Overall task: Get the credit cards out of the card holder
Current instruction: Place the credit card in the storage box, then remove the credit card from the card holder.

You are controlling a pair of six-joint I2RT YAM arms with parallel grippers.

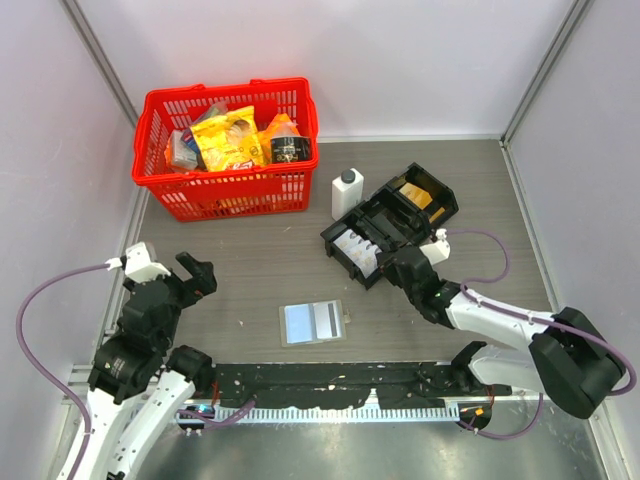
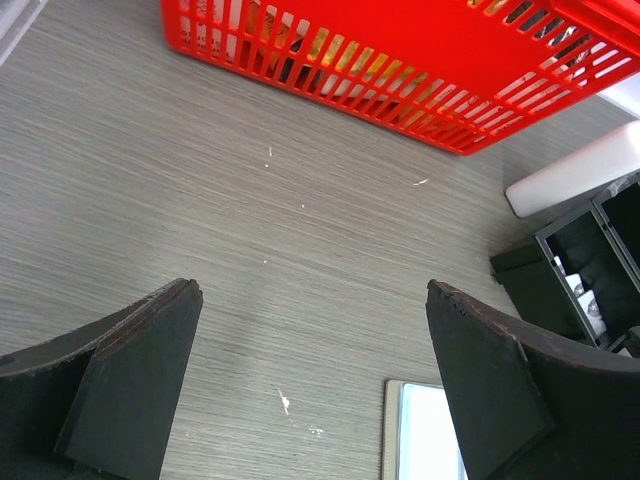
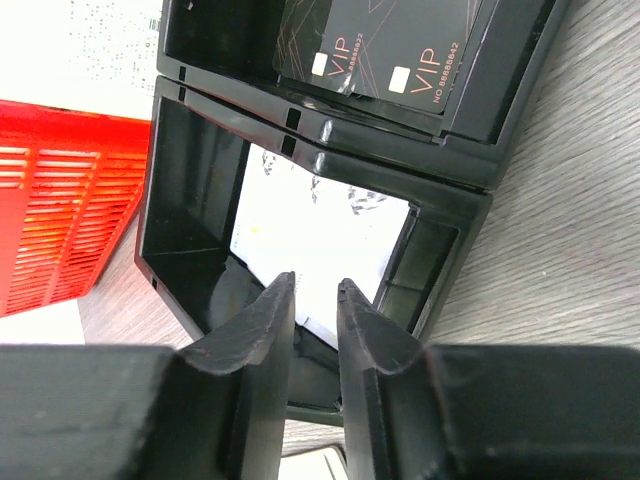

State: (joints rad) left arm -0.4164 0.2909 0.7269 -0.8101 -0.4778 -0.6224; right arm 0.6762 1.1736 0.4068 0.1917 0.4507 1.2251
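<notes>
The worktop (image 1: 250,280) looks like matt grey laminate with a wood grain, and the basket (image 1: 225,195) is glossy red plastic lattice. The black tray (image 3: 330,150) is smooth moulded plastic with a sheen, the cards (image 3: 385,60) in it are glossy black in one compartment and white in another, and the card holder (image 1: 312,322) shows a shiny pale blue panel. The fingers (image 2: 130,390) of the left hand (image 2: 310,290) are matt black, rough at the edges.

Ahead of our left gripper (image 2: 312,300) we have bare table (image 2: 200,200) up to the red basket (image 2: 420,50). Our right gripper (image 3: 316,290) is hemmed on both sides by the walls of the black tray (image 3: 190,230).
</notes>
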